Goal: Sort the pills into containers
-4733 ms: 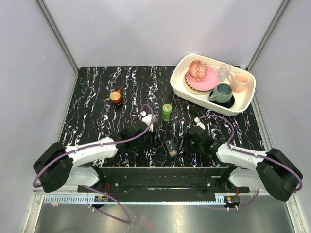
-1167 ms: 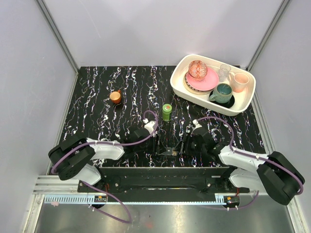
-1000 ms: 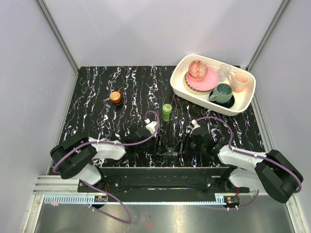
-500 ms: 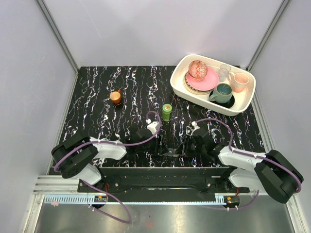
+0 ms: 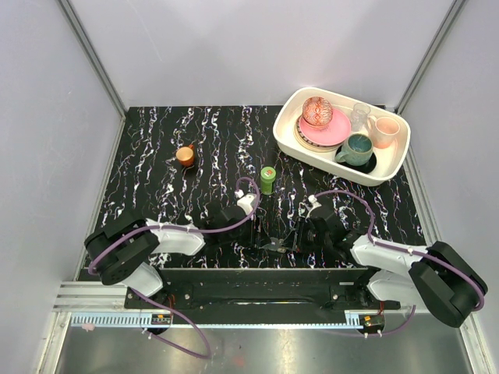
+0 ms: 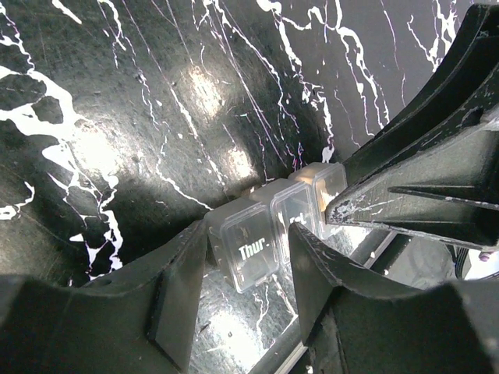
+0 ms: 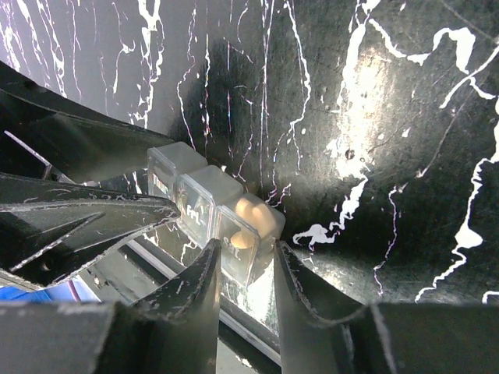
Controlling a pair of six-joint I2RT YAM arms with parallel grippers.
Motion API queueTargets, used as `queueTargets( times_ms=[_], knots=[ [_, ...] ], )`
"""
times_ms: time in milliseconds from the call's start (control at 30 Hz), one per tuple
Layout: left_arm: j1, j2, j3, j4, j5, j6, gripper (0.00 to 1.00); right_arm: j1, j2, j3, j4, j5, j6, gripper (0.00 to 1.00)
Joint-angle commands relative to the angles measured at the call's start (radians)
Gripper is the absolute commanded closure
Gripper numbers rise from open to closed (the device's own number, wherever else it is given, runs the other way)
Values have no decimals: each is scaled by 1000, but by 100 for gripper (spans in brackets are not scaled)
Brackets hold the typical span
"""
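Jaws of the right gripper (image 7: 243, 269) had narrowed onto the pill box's (image 7: 204, 204) end while the left gripper (image 6: 249, 269) was closing around its Thur compartment, likely readying it for opening.

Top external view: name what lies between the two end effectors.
The pill box lies between the left end effector and the right end effector. The top view shows it; each wrist view shows fingers straddling one end.

Black white-veined table (image 5: 156, 156), small orange cup (image 5: 185, 155) at left, green bottle (image 5: 267, 180) mid-table, white tray (image 5: 281, 134) far right holding pink plate (image 5: 339, 126), patterned bowl (image 5: 317, 111), teal mug (image 5: 356, 148).
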Motion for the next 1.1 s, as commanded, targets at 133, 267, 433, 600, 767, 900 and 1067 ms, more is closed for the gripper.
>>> queueTargets(
  times_ms=[133, 267, 433, 600, 767, 900, 1067],
  knots=[
    [-70, 73, 43, -29, 23, -12, 51, -1, 62, 19, 60, -12, 4, 83],
    [-98, 91, 38, -17, 18, -27, 51, -1, 65, 19, 63, -6, 6, 87],
    [-119, 100, 31, 3, 15, -46, 52, -1, 65, 16, 63, 11, 9, 91],
    [-131, 109, 29, 15, 17, -53, 53, -1, 74, 22, 57, 19, 9, 95],
    [-133, 109, 29, 14, 15, -50, 53, -1, 79, 35, 20, 40, 4, 100],
    [-133, 109, 29, 14, 17, -49, 53, -2, 73, 43, -4, 63, -3, 100],
    [-133, 111, 29, 12, 17, -49, 53, -1, 74, 49, -14, 65, -7, 100]
  ],
)
